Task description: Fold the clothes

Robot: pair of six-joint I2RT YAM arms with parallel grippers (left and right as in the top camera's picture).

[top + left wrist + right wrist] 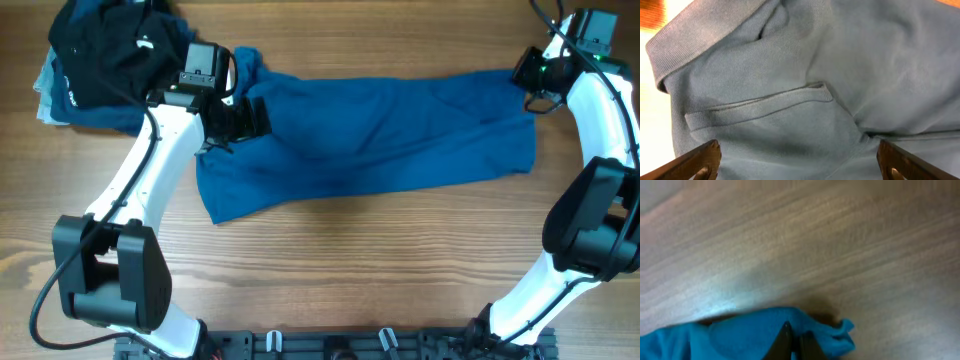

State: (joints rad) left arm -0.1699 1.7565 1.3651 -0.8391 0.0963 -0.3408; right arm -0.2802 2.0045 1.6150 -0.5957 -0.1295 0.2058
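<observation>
- The clothes [380, 130], one plain mid-blue shirt-like garment, lay spread in a long band across the far half of your wooden table [350, 270], rumpled and only loosely flattened.
- The garment's left end ran up beside a heap of black and navy garments [110, 55] at the table's far-left corner. Its right end reached the far-right side under your right arm.
- Your left gripper [245, 118] hung over the garment's left part with its jaws wide apart and nothing between them.
- From the left wrist, the two fingers [700, 162] stood at opposite lower corners of the view. The clothes [840, 75] filled nearly everything between and beyond them.
- That same view showed a ribbed collar [705, 35] folded over at upper left and a stitched band [755, 107] running across the cloth beneath it.
- Your right gripper [527, 75] sat at the garment's upper-right corner, raised above the table.
- From the right wrist, your right gripper [794, 342] had its jaws pressed together on a bunched edge of the clothes [740, 335]. A small tuft of blue cloth stuck out just beside the tips.
- Beyond that pinched edge, the right wrist view showed only bare table [815, 245].
</observation>
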